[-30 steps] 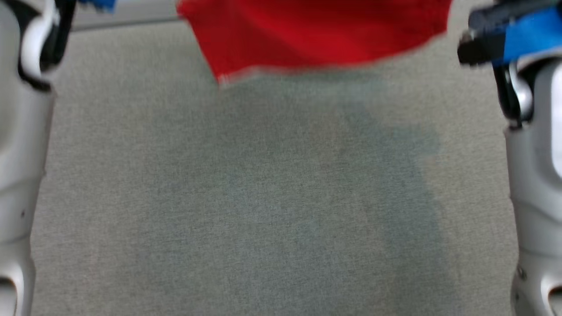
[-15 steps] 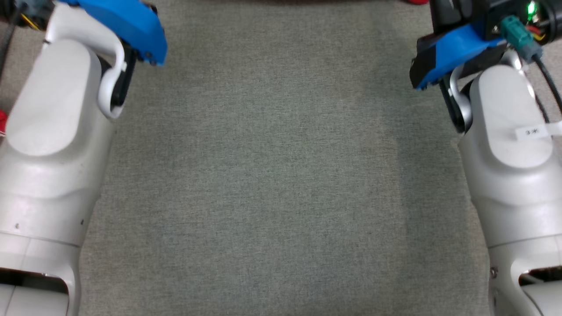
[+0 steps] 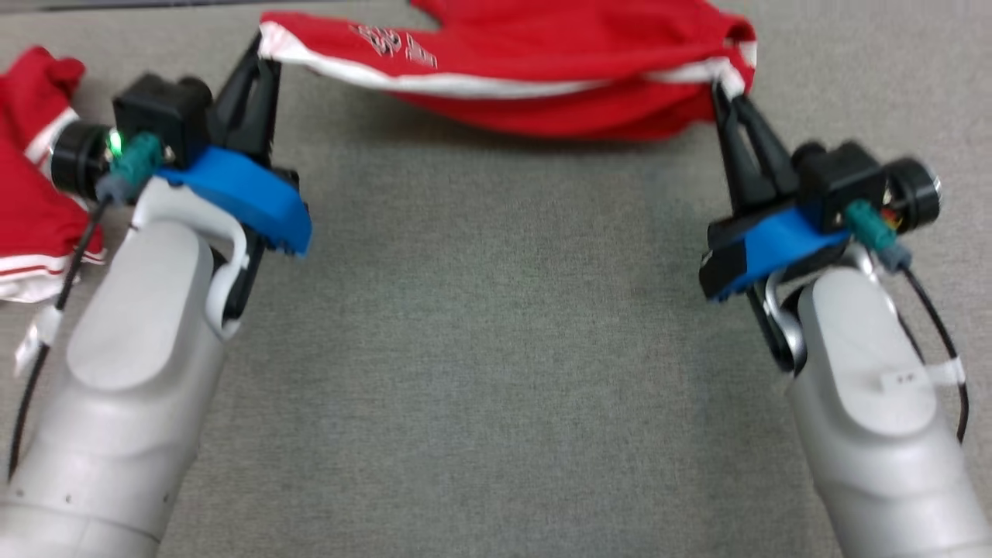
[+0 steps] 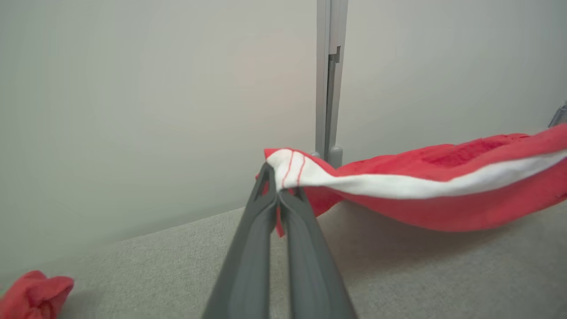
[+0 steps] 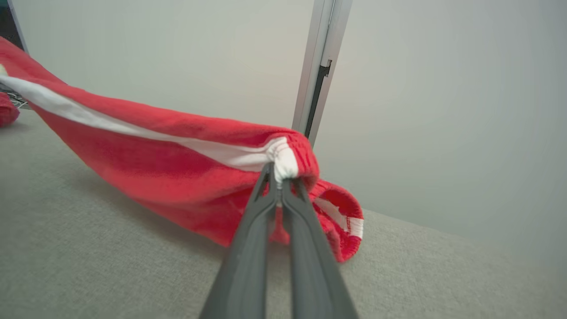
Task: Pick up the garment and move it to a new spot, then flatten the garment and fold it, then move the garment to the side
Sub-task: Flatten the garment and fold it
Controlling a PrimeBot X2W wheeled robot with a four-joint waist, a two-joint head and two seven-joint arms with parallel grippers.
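Left hand (image 3: 262, 63) is pinched tight on one end of the red garment (image 3: 542, 74), right on its white band. Its two dark fingers are pressed together, with the cloth squeezed between the tips. Right hand (image 3: 726, 91) is pinched tight too, on the other end of the same white band, where the cloth bunches up.

The garment hangs between the two hands like a little hammock and sags in the middle. It is up at the far side of the grey desk (image 3: 496, 364), and a soft shadow lies under it. I can't tell if its low part touches the desk. Some white print shows on the red near the left hand.

Off to the left, a second red cloth (image 3: 27, 194) with white stripes lies crumpled on the desk, apart from the held one. Behind the desk stands a pale wall (image 4: 133, 88) with a thin grey post (image 4: 330, 75) going up it.
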